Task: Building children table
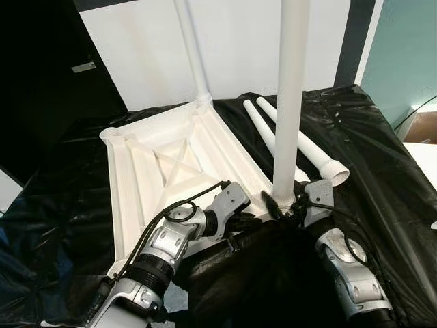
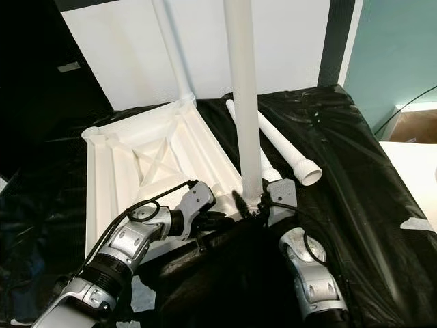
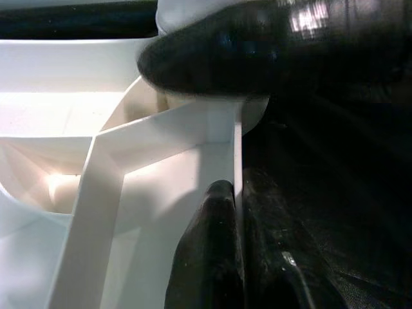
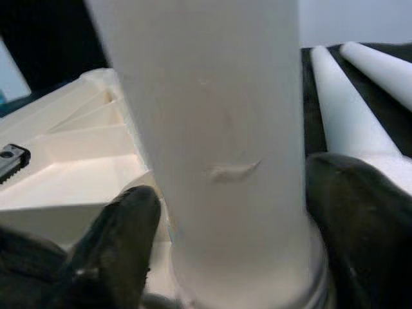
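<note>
Best kept plumb while screwing the white leg [image 1: 290, 102] into the near right corner socket of the upturned white tabletop [image 1: 171, 164] on black sheeting [image 1: 369, 137]; right gripper [image 1: 295, 205] clamped around leg base, left gripper [image 3: 235, 251] pinching the ribbed near rim. Far leg [image 1: 191, 48] fitted, two spare legs [image 1: 293, 137] lying right.

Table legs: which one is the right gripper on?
The near upright leg, standing at the tabletop's near corner with the right gripper at its base. Another leg stands at the far corner; two legs lie loose.
</note>
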Robot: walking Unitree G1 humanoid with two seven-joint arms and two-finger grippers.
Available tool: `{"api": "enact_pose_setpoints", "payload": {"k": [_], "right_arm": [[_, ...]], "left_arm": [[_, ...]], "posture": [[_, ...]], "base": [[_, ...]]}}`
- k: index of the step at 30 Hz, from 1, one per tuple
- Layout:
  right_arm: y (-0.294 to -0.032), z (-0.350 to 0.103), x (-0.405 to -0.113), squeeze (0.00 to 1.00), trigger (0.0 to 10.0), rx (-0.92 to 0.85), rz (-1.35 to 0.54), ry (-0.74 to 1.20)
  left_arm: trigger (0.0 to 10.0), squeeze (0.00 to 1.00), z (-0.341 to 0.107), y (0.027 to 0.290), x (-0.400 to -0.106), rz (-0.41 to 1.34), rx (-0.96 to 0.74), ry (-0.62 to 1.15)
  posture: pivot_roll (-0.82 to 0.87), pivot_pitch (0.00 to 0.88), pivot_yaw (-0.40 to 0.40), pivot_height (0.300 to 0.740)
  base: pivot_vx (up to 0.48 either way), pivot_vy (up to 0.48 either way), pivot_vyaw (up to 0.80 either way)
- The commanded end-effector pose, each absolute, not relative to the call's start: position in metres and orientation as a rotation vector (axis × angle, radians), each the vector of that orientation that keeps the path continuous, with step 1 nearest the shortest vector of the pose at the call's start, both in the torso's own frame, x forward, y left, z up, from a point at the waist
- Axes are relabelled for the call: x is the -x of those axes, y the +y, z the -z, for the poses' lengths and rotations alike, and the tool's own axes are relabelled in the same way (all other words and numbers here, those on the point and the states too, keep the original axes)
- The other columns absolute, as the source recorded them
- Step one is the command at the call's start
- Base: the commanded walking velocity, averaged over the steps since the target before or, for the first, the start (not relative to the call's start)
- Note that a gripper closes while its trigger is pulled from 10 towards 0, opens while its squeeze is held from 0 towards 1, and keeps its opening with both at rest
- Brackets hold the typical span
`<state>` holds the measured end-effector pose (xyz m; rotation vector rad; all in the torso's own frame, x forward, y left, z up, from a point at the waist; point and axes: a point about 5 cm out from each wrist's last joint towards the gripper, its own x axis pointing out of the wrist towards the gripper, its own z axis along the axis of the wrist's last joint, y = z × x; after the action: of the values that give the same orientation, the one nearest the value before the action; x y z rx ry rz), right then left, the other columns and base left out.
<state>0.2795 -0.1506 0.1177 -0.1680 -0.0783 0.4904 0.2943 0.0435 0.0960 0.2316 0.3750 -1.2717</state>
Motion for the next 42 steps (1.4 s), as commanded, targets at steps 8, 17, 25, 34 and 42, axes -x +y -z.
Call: {"api": "enact_pose_setpoints", "payload": {"k": [8, 17, 25, 34, 42], "right_arm": [[-0.159, -0.131, -0.294, 0.00, 10.0, 0.249, -0.872, 0.014], [-0.175, -0.129, -0.297, 0.00, 0.0, 0.275, -1.044, 0.154], [-0.174, -0.124, -0.291, 0.00, 0.0, 0.250, -1.037, 0.172], [-0.148, -0.109, -0.273, 0.00, 0.0, 0.094, -0.315, -0.096], [-0.144, -0.108, -0.272, 0.00, 9.2, 0.109, -0.296, -0.079]], "left_arm": [[10.0, 0.00, -0.063, 0.052, -0.281, 1.243, -0.188, 0.534], [10.0, 0.00, -0.063, 0.055, -0.282, 1.233, -0.190, 0.535], [10.0, 0.00, -0.064, 0.055, -0.282, 1.236, -0.193, 0.534], [10.0, 0.00, -0.062, 0.053, -0.280, 1.238, -0.188, 0.536], [10.0, 0.00, -0.063, 0.054, -0.280, 1.237, -0.190, 0.538]], "posture": [[-0.08, 0.000, 0.115, 0.740], [-0.07, 0.000, 0.116, 0.740], [-0.08, 0.000, 0.118, 0.740], [-0.07, 0.000, 0.118, 0.740], [-0.08, 0.000, 0.118, 0.740]], "base": [[0.000, 0.000, 0.00], [0.000, 0.000, 0.00], [0.000, 0.000, 0.00], [0.000, 0.000, 0.00], [0.000, 0.000, 0.00]]}}
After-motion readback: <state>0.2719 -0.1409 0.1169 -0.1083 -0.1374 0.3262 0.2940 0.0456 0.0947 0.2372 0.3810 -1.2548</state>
